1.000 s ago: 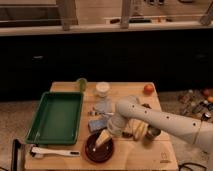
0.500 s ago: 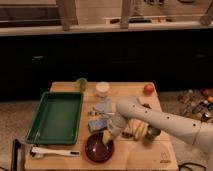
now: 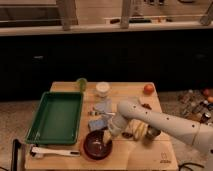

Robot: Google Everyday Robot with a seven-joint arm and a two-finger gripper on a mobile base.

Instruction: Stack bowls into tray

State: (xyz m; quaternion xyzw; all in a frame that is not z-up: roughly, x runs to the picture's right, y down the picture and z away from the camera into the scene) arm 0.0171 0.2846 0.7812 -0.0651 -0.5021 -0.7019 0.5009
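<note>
My gripper (image 3: 107, 141) is clamped on the rim of the shallow, glossy red-brown bowl (image 3: 93, 147), which sits upright under my jaws. The green tray (image 3: 54, 118) lies flat to their left.

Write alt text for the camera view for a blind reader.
The robot's gripper is closed on the rim of a dark red-brown bowl on a wooden table, just right of a green tray. A green cup, a white container and an orange-red fruit sit along the far edge.

The gripper (image 3: 106, 141) clamps the bowl (image 3: 94, 146) near the tray (image 3: 55, 118).
</note>
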